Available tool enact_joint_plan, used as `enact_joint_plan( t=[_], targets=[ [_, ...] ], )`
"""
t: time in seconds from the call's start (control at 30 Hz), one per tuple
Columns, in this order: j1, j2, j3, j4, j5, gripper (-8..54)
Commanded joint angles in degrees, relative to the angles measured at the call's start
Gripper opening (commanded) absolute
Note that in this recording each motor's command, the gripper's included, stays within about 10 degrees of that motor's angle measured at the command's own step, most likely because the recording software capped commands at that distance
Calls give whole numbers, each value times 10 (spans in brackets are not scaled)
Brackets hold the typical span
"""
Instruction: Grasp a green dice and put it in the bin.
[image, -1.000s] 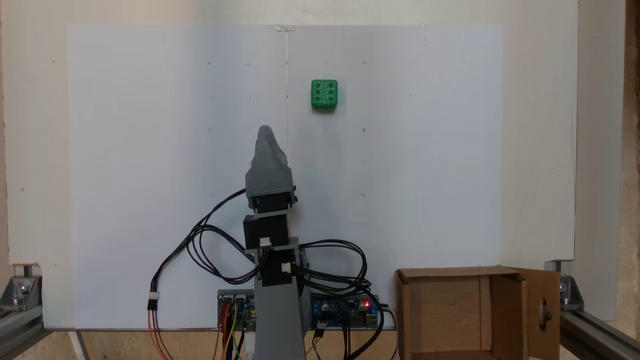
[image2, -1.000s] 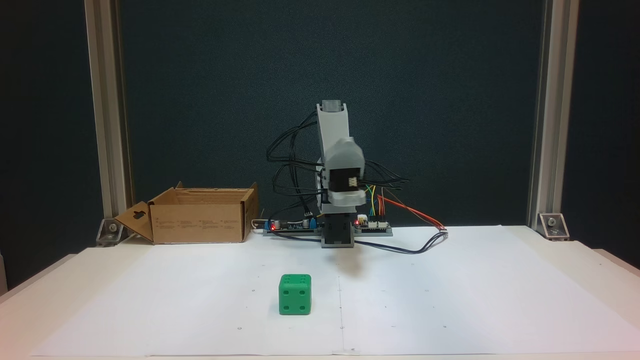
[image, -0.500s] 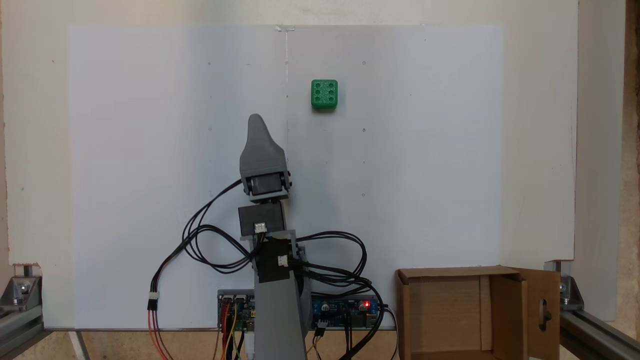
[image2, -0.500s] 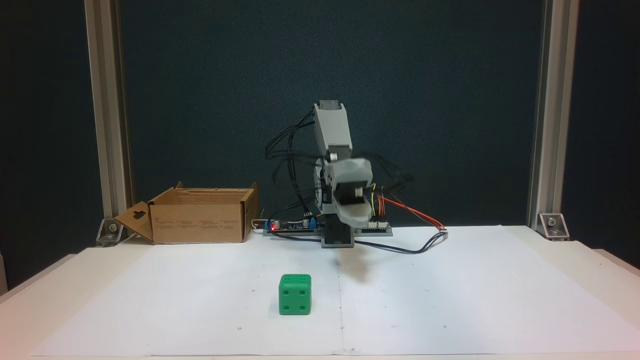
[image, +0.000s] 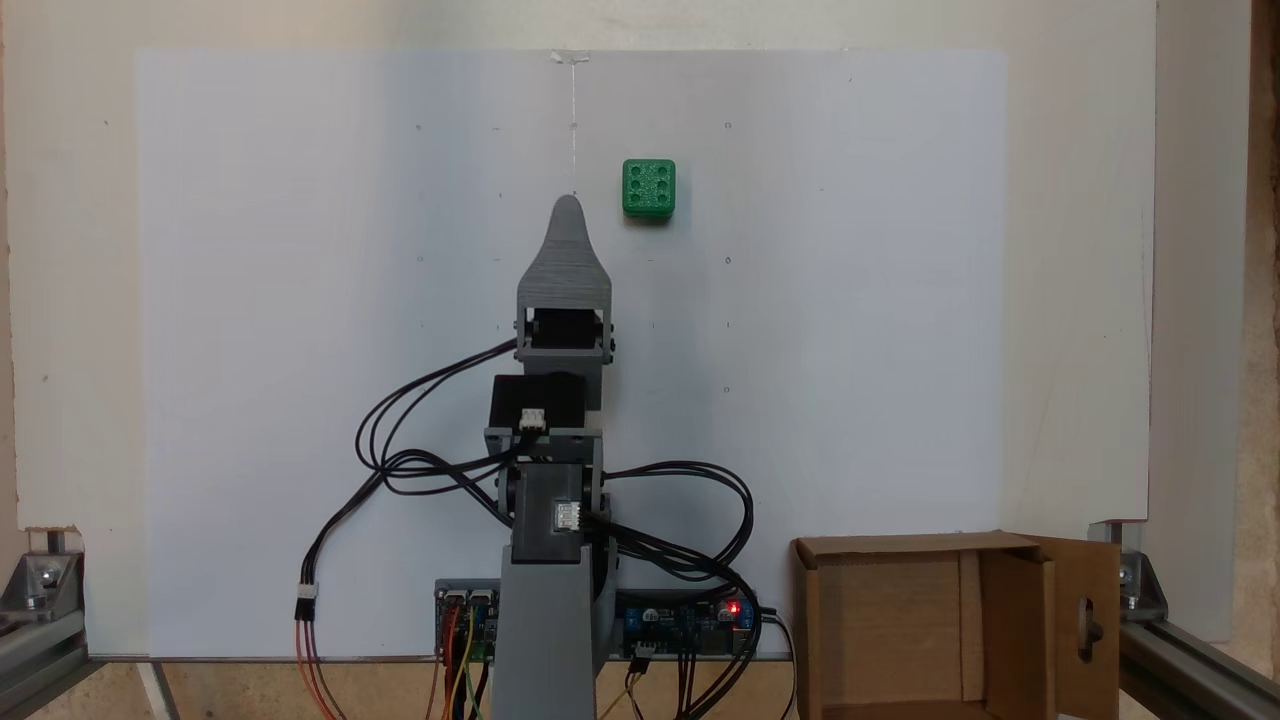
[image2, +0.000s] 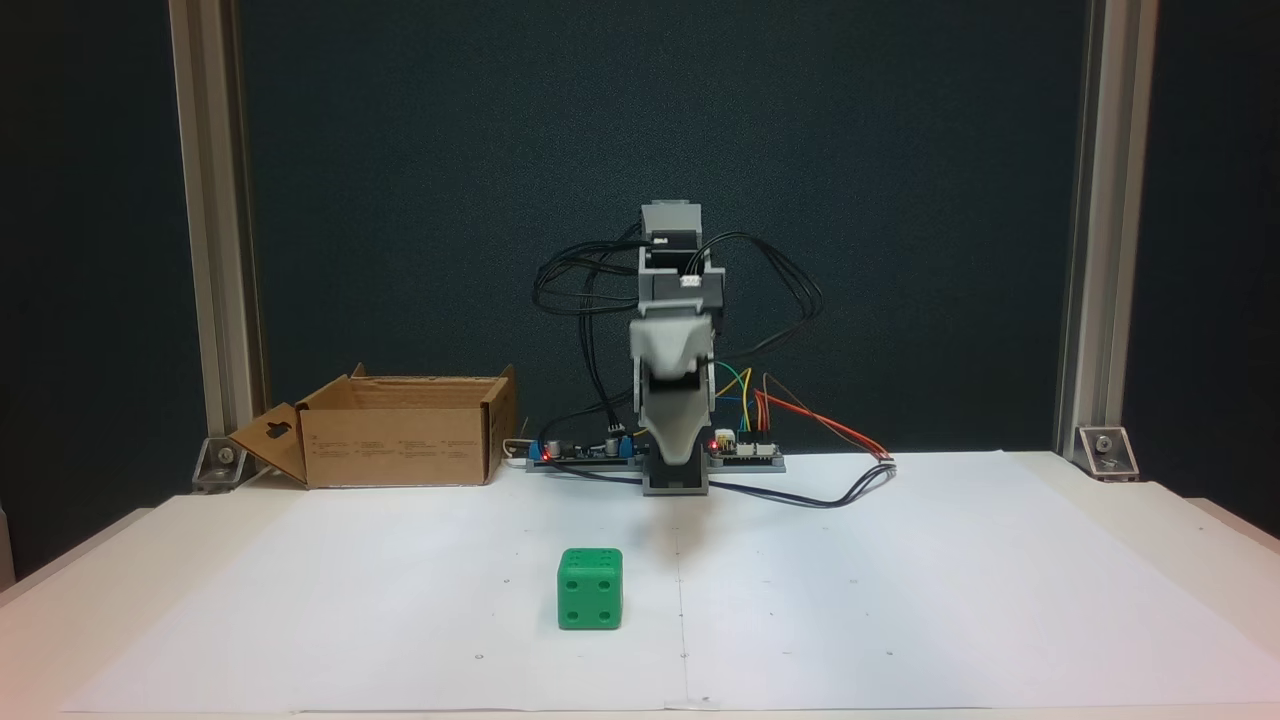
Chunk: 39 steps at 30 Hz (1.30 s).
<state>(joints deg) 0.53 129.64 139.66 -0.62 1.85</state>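
Observation:
The green dice (image: 648, 187) sits on the white paper with its six-pip face up; from the front the green dice (image2: 590, 588) shows a four-pip face. My gripper (image: 568, 203) points up the sheet, its tip just left of and slightly short of the dice, not touching it. From the front my gripper (image2: 672, 452) hangs above the paper, well behind the dice. Only one grey jaw tip shows, so its state is unclear. The bin (image: 905, 546), a brown cardboard box, stands at the lower right beside the arm's base; the bin (image2: 400, 432) is back left in the front view.
Control boards (image: 690, 620) and loose black and coloured cables (image: 420, 470) lie around the arm's base. The box's flap with a cut-out hole (image: 1100, 620) sticks out sideways. Aluminium frame posts (image2: 215, 230) stand at the table's back corners.
The arm swung from left of the paper's centre line back onto it and reached further out toward the dice. The wrist rolled. Dice and box have not moved.

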Motion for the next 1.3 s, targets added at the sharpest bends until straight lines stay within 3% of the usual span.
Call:
enact_joint_plan(
  t=[0.0,0.23,0.6,0.97,1.27],
  targets=[
    [18,60,-72,91,-10,439],
    [25,52,-184,352,-4,440],
    [43,-163,-524,733,-4,439],
    [111,-364,-726,796,-13,440],
    [167,-472,-830,805,-104,443]
  ],
)
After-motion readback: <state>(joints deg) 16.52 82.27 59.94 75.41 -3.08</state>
